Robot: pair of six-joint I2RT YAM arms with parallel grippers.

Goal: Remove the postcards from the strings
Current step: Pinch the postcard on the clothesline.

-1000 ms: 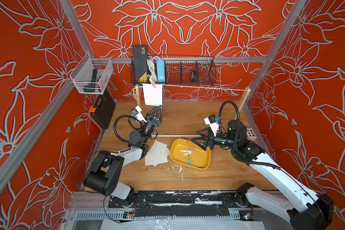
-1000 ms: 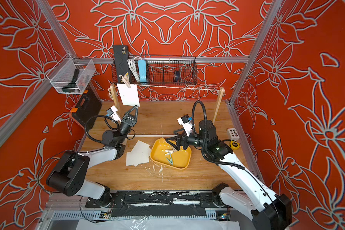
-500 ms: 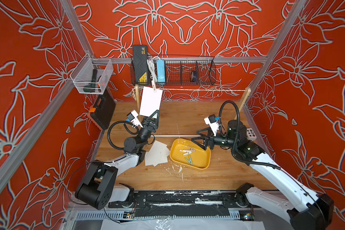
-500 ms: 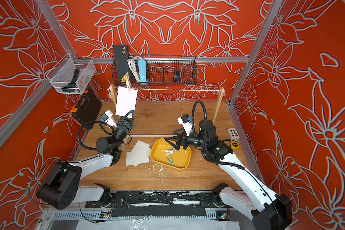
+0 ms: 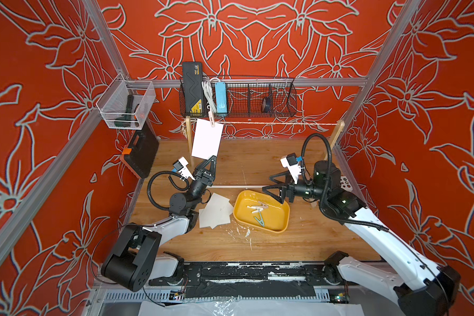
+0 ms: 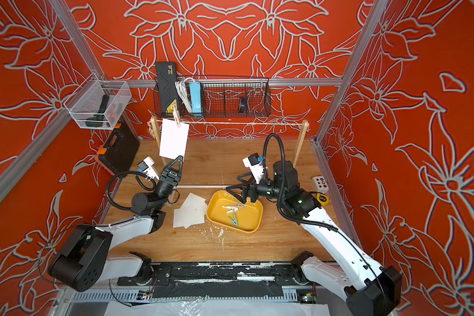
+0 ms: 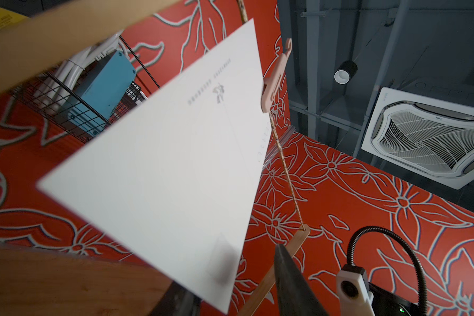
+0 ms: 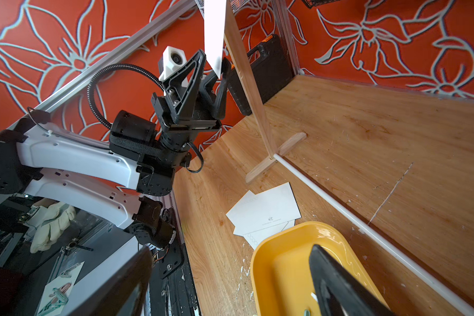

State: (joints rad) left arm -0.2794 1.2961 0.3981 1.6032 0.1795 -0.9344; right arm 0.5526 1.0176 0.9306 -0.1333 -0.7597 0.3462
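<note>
Between the left jaws sits the lower corner of the hanging postcard (image 8: 215, 35). The jaws stand narrowly parted on either side of that corner, with a gap visible on one side in the left wrist view, so they are not yet clenched on it. To do this step well, I judge they should bite deeper than the very tip, then draw the card down along its own plane. A sideways tug would drag the string (image 5: 279, 123) and could tip the posts. Above the jaws, at the card's top edge, one pink clothespin (image 5: 210, 119) pins it to the string close to the left post (image 5: 188, 136). Below and beside them, the loose postcards (image 5: 215, 212) lie overlapped on the bench (image 5: 257, 246), apparently three. Just past those sits one yellow tray (image 5: 288, 214) with what look like three clothespins (image 5: 257, 210) in it. The right jaws hang released and empty over its far rim, well apart from the pink pin. Farthest off is the right post (image 5: 335, 136), the second of two.
</note>
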